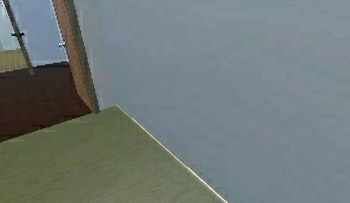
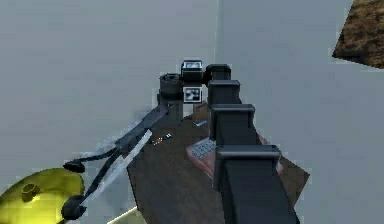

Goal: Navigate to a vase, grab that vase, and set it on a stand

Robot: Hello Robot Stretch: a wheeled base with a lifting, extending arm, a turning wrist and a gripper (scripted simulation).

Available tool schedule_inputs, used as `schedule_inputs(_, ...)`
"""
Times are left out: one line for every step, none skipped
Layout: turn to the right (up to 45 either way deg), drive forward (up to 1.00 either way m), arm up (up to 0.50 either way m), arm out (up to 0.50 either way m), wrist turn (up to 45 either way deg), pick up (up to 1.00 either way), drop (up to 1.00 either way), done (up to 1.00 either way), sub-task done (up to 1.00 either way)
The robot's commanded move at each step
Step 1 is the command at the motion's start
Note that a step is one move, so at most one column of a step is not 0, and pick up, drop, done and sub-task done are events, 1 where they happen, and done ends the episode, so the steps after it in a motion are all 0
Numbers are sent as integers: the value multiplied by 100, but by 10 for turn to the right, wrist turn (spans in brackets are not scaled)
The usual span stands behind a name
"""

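You are seeing the end effector (image 2: 72, 186) pointing toward the arm side view's lower left, where a yellow rounded thing (image 2: 35, 196), probably the vase, is sitting right at its fingertips. You cannot tell whether it is holding anything. A dark tabletop (image 2: 165, 185) is lying just beside.

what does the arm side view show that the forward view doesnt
Arm side view: the dark arm stretched over a dark brown surface, and the gripper with its fingers at a rounded yellow thing; I cannot tell whether it holds it. Forward view: a pale wood floor, a brown door frame and a darker floor past it. Both: a plain grey wall.
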Motion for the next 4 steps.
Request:
schedule_inputs(0, 0, 0, 0, -120, 0, 0, 0, 0)
schedule_inputs(0, 0, 0, -22, 0, 0, 0, 0, 0)
schedule_inputs(-360, 0, 0, 0, 0, 0, 0, 0, 0)
schedule_inputs(0, 100, 0, 0, 0, 0, 0, 0, 0)
